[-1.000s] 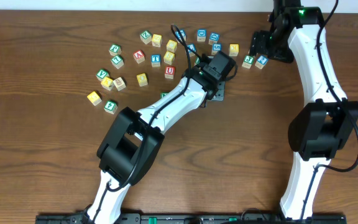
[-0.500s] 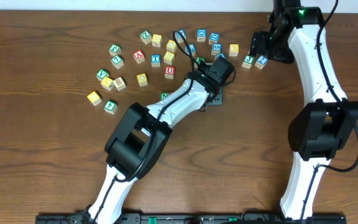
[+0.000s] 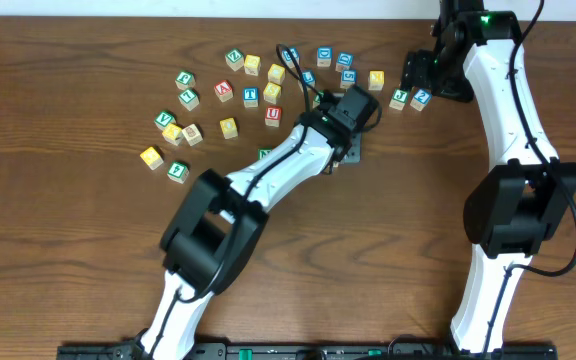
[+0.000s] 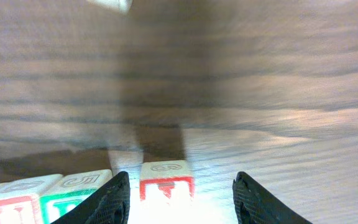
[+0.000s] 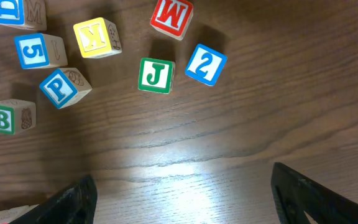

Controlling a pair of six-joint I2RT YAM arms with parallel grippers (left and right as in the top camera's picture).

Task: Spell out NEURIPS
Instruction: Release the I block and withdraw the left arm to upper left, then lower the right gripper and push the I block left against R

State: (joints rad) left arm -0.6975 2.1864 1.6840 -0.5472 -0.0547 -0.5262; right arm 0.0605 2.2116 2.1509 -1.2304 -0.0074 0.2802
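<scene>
Red cube (image 4: pixel 166 180) placed beside row (image 4: pixel 73 186).
L gripper (image 4: pixel 180 186) and R gripper (image 5: pixel 191 196) jaws released; next: lift clear, fetch P (image 5: pixel 58 88), 10 o'clock in R view.

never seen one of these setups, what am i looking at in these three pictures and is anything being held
These are two white-and-black robot arms at a wooden table. The overhead picture looks straight down: the left arm reaches to the middle, the right arm toward the far edge. Small wooden letter cubes lie scattered there. The other two pictures come from cameras on the wrists, each showing its own pincer. The left pincer stands open around a red-bordered cube, not touching it. The right pincer is open above bare wood, near a green J cube and a blue 2 cube. Nothing is held.
</scene>
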